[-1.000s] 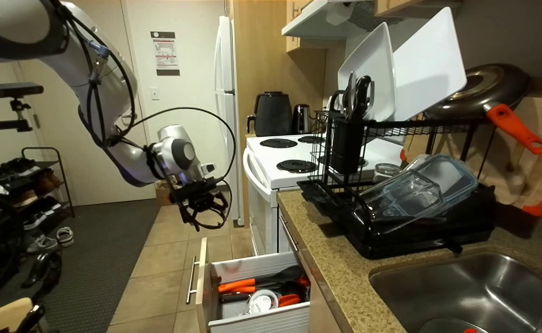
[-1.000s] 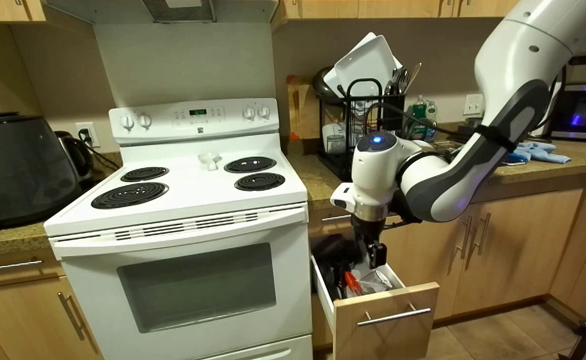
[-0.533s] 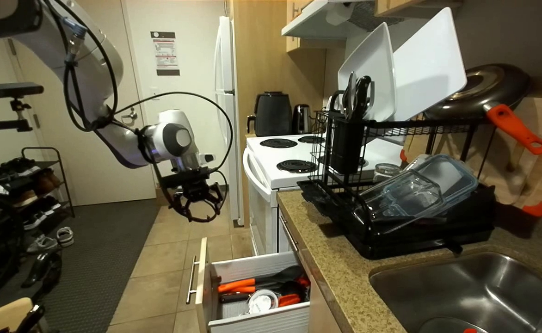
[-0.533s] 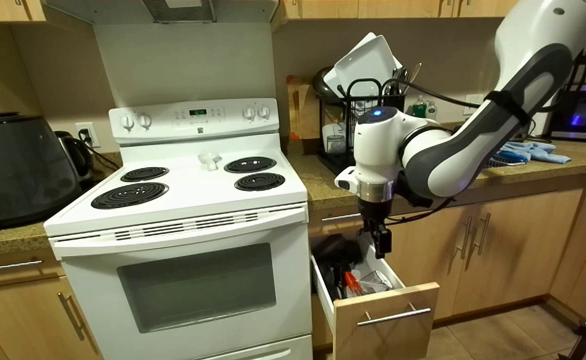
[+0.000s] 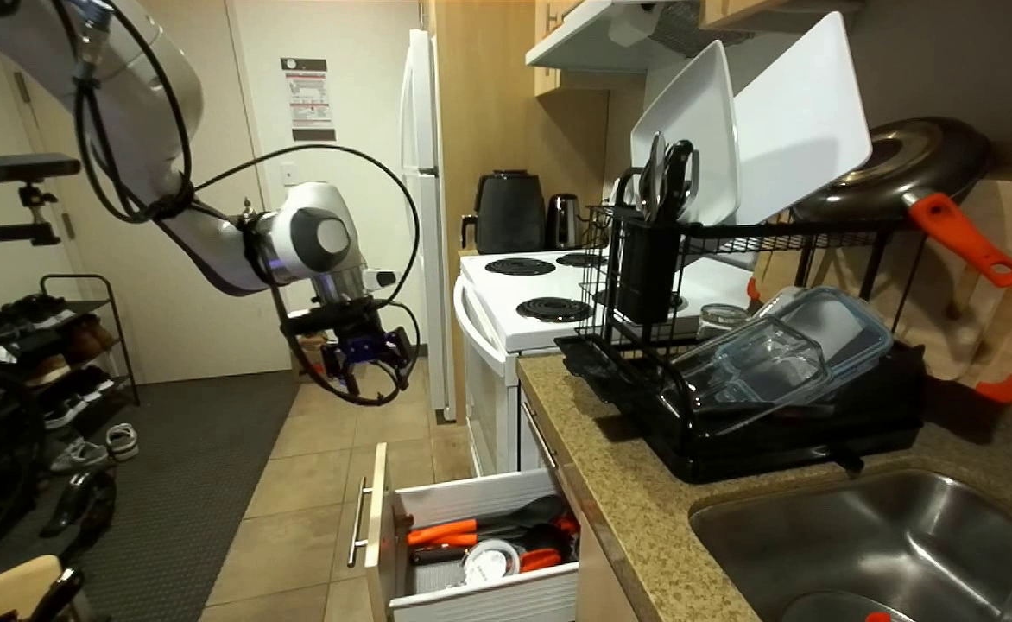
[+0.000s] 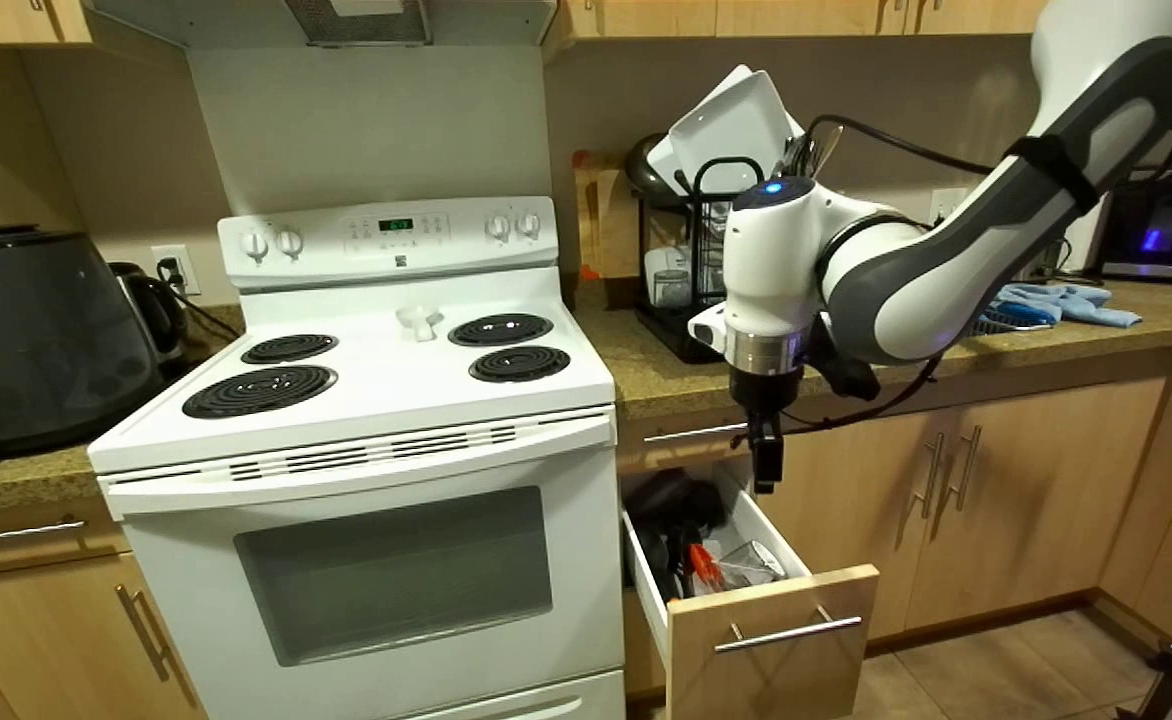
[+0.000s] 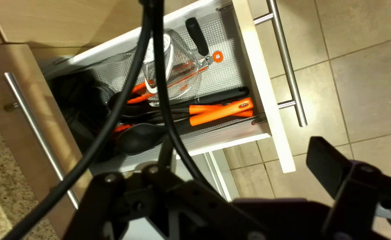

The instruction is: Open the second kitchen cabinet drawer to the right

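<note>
The drawer (image 5: 379, 527) stands pulled out from the kitchen cabinet (image 5: 644, 518), beside the stove. Its pale front with a bar handle also shows in an exterior view (image 6: 768, 650) and in the wrist view (image 7: 265, 86). Inside are orange-handled and dark utensils and a clear container with a white rim. It sits below a shut top drawer of the cabinet (image 6: 846, 500). My gripper (image 5: 376, 380) hangs above the open drawer, pointing down and apart from it; it also shows in an exterior view (image 6: 764, 480). In the wrist view its fingers (image 7: 245, 160) are wide apart with nothing between.
The white stove (image 6: 366, 450) is next to the drawer. A black dish rack (image 5: 644, 285) with plates, and a sink (image 5: 869, 536), are on the counter. Black cables (image 7: 163, 83) cross the wrist view. A shoe rack (image 5: 83, 345) stands by the door.
My gripper has risen away from the drawer. It has shifted a little left in an exterior view and a little right in another. The drawer has stayed open and still.
</note>
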